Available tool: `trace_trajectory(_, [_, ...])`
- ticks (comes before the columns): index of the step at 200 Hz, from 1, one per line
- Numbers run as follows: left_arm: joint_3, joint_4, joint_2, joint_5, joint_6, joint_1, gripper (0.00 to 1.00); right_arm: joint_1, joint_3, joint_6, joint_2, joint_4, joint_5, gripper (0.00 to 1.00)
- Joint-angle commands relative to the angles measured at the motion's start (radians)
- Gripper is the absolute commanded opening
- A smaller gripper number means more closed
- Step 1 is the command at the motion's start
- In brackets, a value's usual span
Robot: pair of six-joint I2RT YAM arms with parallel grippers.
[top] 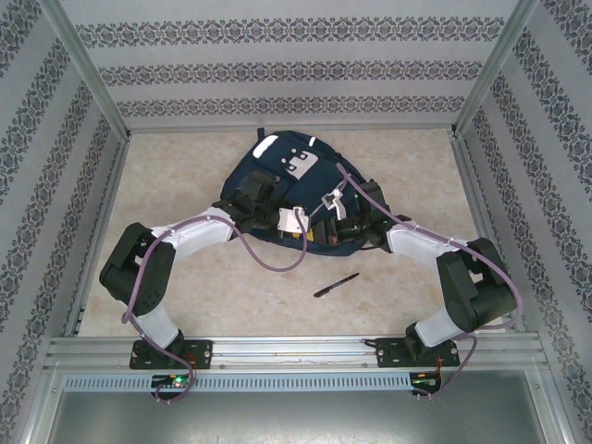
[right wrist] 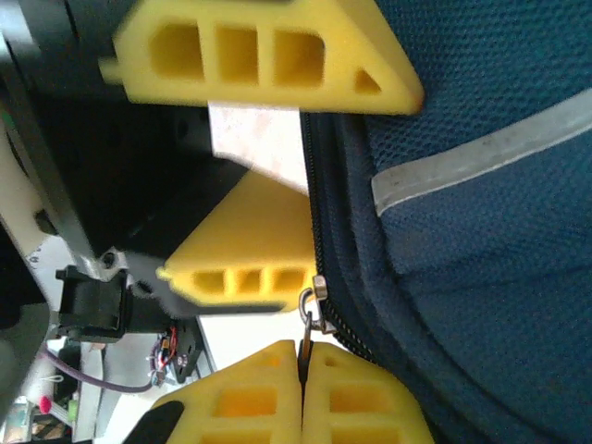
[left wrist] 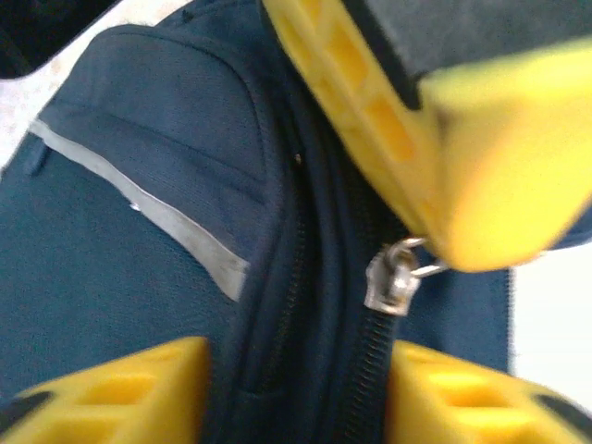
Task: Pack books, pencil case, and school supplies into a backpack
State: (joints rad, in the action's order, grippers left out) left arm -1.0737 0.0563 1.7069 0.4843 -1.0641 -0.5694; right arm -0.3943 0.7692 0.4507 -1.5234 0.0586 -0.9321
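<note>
**Right claw** (right wrist: 302,359): yellow fingers are closed together and clamped on the metal zipper pull (right wrist: 312,305), whose tab is pinched between the tips.
- Just past the tips, the zipper track (right wrist: 365,342) runs along a navy seam of the backpack (right wrist: 481,296).
- Farther out, a pale trim stripe (right wrist: 481,153) crosses the woven fabric.
- Opposite the tips, close by, are the two yellow fingers of the other claw.

**Left claw** (left wrist: 296,359): fingers are apart, one on each side of the same zipper line, with backpack fabric and zipper teeth in the gap between them. Whether the pads press on the fabric cannot be told.
- Just ahead of the tips is the silver slider (left wrist: 393,277), with a yellow finger of the right claw directly over it.
- To the side, a second grey-white stripe runs slantwise over a pocket panel.

**Backpack**, top external view: it lies flat on the beige table (top: 222,296), extending away from both claws toward the far wall. Both claws meet at its edge nearest the arm bases, the left claw on the left and the right claw on the right. White patches sit on the far half.

**Black pen** (top: 336,285): it lies slantwise on the bare table, on the base side of the right claw. It is clear of the backpack and touches neither claw.
</note>
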Motion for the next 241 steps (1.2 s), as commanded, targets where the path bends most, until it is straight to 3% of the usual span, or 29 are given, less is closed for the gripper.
trace_trajectory(1, [0.010, -0.090, 0.019, -0.115, 0.034, -0.017, 0.19, -0.019, 0.068, -0.016, 0.001, -0.086, -0.040, 0.00])
trace_trajectory(10, [0.021, -0.094, 0.011, -0.114, 0.008, -0.017, 0.00, -0.018, 0.101, -0.066, -0.008, -0.229, 0.037, 0.00])
trace_trajectory(30, [0.071, -0.145, -0.017, -0.090, -0.021, -0.009, 0.00, -0.010, 0.148, -0.103, -0.009, -0.454, 0.260, 0.00])
trace_trajectory(54, [0.090, -0.110, -0.044, -0.041, -0.041, 0.017, 0.00, 0.011, 0.175, -0.074, 0.008, -0.601, 0.500, 0.00])
trace_trajectory(86, [0.129, -0.121, -0.073, 0.015, -0.058, 0.047, 0.00, 0.048, 0.196, -0.047, 0.007, -0.680, 0.681, 0.00])
trace_trajectory(136, [0.160, -0.105, -0.094, 0.225, -0.138, 0.108, 0.00, 0.117, 0.191, -0.109, 0.011, -0.639, 0.733, 0.00])
trace_trajectory(155, [0.148, -0.078, -0.089, 0.328, -0.115, 0.160, 0.00, 0.137, 0.190, -0.132, 0.011, -0.623, 0.723, 0.00])
trace_trajectory(166, [0.130, -0.068, -0.075, 0.416, -0.065, 0.213, 0.00, 0.137, 0.192, -0.158, 0.009, -0.612, 0.652, 0.00])
trace_trajectory(182, [0.088, -0.041, -0.046, 0.493, -0.033, 0.280, 0.09, 0.108, 0.195, -0.197, 0.012, -0.602, 0.506, 0.00])
trace_trajectory(202, [0.036, -0.001, -0.011, 0.410, -0.054, 0.309, 0.18, 0.025, 0.196, -0.210, 0.029, -0.577, 0.446, 0.00])
trace_trajectory(222, [0.014, -0.075, 0.008, 0.305, 0.054, 0.319, 0.51, -0.036, 0.196, -0.149, 0.021, -0.492, 0.350, 0.00])
trace_trajectory(234, [0.015, -0.065, -0.011, 0.331, 0.044, 0.319, 0.60, -0.064, 0.195, -0.101, 0.016, -0.423, 0.326, 0.00])
trace_trajectory(241, [0.013, 0.002, -0.024, 0.386, -0.040, 0.318, 0.64, -0.076, 0.194, -0.077, 0.015, -0.380, 0.310, 0.00])
